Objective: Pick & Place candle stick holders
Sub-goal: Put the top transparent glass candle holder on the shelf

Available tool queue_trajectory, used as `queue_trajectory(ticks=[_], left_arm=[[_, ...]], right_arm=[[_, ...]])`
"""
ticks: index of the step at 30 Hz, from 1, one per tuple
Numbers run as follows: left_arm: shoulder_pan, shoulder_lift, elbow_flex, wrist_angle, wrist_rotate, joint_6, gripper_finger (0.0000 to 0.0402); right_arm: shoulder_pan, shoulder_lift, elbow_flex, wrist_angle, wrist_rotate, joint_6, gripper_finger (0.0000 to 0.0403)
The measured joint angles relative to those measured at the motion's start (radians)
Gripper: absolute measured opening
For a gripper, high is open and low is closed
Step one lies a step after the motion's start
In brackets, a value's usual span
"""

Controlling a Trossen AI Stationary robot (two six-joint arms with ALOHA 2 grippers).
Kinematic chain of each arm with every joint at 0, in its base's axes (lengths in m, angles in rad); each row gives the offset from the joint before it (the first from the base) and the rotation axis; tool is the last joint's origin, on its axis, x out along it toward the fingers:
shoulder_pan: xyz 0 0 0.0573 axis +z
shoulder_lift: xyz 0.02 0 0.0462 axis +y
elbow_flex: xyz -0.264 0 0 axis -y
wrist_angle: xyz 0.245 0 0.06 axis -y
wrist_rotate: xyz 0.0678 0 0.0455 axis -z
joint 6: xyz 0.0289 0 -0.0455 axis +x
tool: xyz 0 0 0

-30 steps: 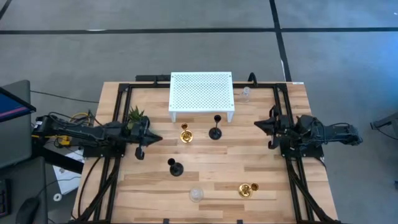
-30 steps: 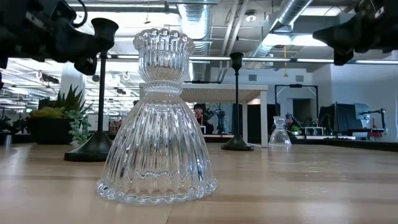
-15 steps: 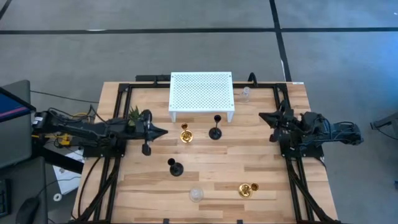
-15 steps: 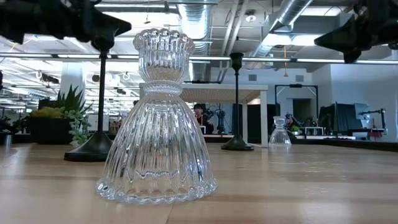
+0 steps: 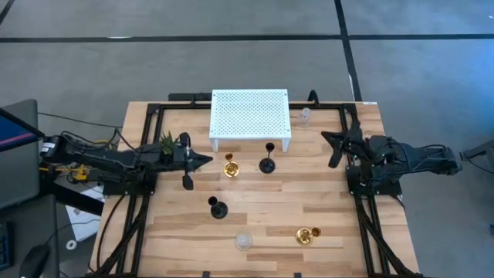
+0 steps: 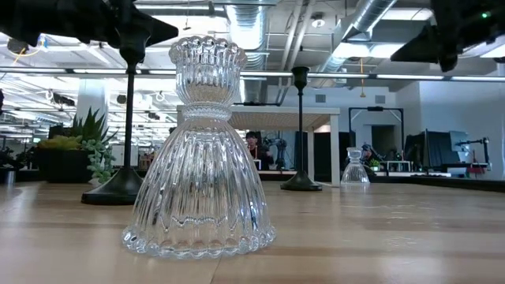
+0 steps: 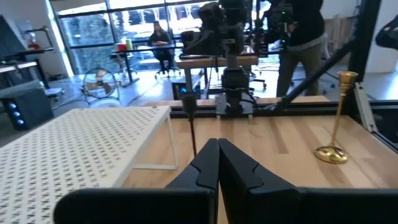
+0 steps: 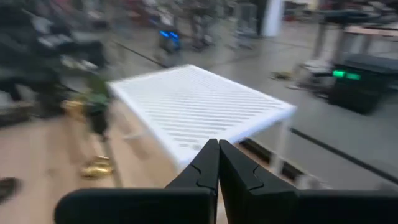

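Progress: seemingly nothing placed yet; all six candle stick holders stand on the worktop (image 5: 324, 197), none on the white rack (image 5: 250, 112) at the back edge.
Gold holders: one (image 5: 230, 167) just before the rack, one (image 5: 306, 235) near the front edge.
Black holders: one (image 5: 267, 163) beside the rack's front, one (image 5: 218, 208) mid-worktop.
Glass holders: one (image 5: 244, 242) at the front edge, one (image 5: 305, 116) by the rack's right side.
Left gripper (image 5: 202, 161): fingers together, empty, near the gold holder.
Right gripper (image 5: 326, 137): fingers together, empty, near the right edge.
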State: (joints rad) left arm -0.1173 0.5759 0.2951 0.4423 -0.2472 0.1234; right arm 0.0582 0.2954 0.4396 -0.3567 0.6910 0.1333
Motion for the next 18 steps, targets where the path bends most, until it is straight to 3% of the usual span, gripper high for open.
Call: queue_trajectory(ticks=[7, 12, 18], left_arm=[[0.0, 0.0, 0.0, 0.0, 0.0, 0.0, 0.0005], [0.0, 0.001, 0.0, 0.0, 0.0, 0.0, 0.0006], [0.0, 0.001, 0.0, 0.0, 0.0, -0.001, 0.0007]], right_arm=[[-0.014, 0.191, 0.085, -0.07, 0.147, 0.083, 0.0], [-0.061, 0.283, 0.085, -0.066, 0.094, 0.197, 0.0], [-0.127, 0.367, 0.085, -0.071, 0.034, 0.152, 0.0]])
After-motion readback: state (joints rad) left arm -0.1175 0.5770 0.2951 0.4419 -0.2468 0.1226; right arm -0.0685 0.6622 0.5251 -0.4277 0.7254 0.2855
